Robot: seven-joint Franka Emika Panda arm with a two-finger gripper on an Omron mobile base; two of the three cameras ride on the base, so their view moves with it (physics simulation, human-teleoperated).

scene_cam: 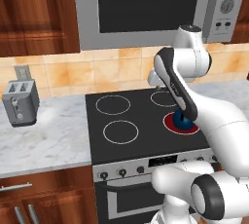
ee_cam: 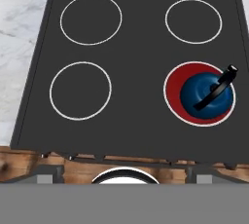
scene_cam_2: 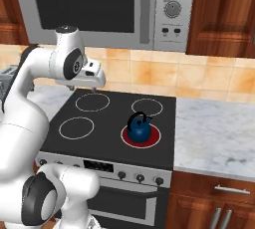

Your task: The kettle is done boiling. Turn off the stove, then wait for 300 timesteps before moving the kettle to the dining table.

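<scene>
The small round dark-blue kettle (scene_cam_2: pixel 140 128) sits on the glowing red front-right ring of the black glass stove (scene_cam_2: pixel 107 123). The gripper (scene_cam_2: pixel 93 86) hangs wide open above, holding nothing. Grey marble counter (scene_cam_2: pixel 214 128) lies beside.

no legible text, microwave (scene_cam_2: pixel 99 9) panel display and stove (scene_cam_2: pixel 112 166) front display too blurred
</scene>
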